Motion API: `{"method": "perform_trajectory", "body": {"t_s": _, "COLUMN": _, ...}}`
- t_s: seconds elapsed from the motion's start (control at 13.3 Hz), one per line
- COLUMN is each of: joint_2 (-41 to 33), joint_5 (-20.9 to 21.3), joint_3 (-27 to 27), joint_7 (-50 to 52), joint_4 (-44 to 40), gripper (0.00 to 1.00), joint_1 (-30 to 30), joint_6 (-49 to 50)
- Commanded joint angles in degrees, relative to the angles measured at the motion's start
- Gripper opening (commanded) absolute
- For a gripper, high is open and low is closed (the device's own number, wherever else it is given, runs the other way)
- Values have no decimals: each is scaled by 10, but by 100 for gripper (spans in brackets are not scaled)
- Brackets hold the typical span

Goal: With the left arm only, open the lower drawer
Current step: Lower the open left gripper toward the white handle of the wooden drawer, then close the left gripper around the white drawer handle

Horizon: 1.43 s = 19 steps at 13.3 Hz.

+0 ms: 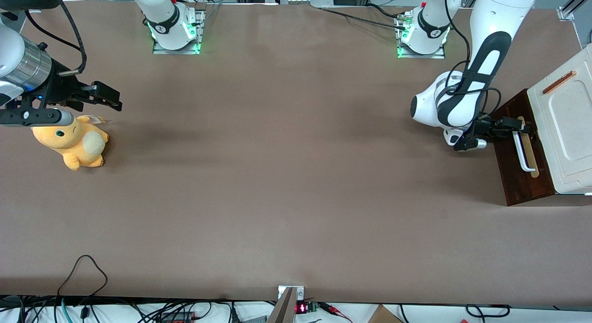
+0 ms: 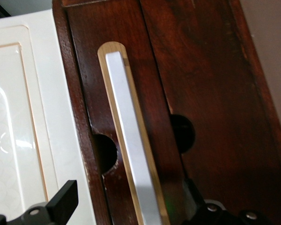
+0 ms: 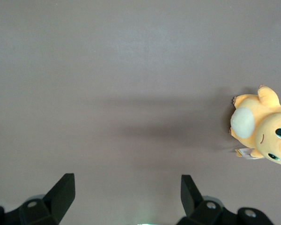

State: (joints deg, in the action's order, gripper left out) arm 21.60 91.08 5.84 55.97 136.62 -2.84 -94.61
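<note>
The lower drawer [image 1: 515, 177] has a dark brown wood front [image 2: 210, 93] with a white bar handle [image 1: 522, 152] on a pale wood strip. It sits under the cream-white cabinet top [image 1: 566, 128] at the working arm's end of the table. The left arm [image 1: 483, 68] reaches down in front of the drawer. My gripper [image 1: 517, 127] is at the end of the handle farther from the front camera. In the left wrist view the gripper [image 2: 129, 199] is open, its black fingertips [image 2: 65, 198] standing either side of the handle [image 2: 131, 150] without pressing on it. None of the drawer's inside shows.
A small copper-coloured bar [image 1: 558, 82] lies on the cabinet top [image 2: 18, 117]. A yellow plush toy [image 1: 76, 140] lies toward the parked arm's end of the table. The two arm bases [image 1: 421, 36] stand along the table edge farthest from the front camera. Cables [image 1: 83, 272] trail over the nearest edge.
</note>
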Motion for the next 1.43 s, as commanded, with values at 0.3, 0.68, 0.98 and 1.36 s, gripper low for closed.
{"method": "perform_trajectory", "body": {"t_s": 0.3, "joint_2": 16, "joint_5": 31, "joint_3": -16, "joint_7": 28, "joint_4": -3, "gripper": 60, "joint_1": -8, "joint_6": 0}}
{"method": "perform_trajectory", "body": {"t_s": 0.68, "joint_2": 23, "joint_5": 52, "joint_3": -25, "joint_7": 35, "joint_4": -6, "gripper": 57, "joint_1": -9, "joint_6": 0}}
{"method": "perform_trajectory", "body": {"t_s": 0.98, "joint_2": 32, "joint_5": 55, "joint_3": -28, "joint_7": 36, "joint_4": -18, "gripper": 55, "joint_1": -9, "joint_6": -12}}
{"method": "perform_trajectory", "body": {"t_s": 1.36, "joint_2": 46, "joint_5": 55, "joint_3": -32, "joint_7": 47, "joint_4": -28, "gripper": 51, "joint_1": -12, "joint_6": -23}}
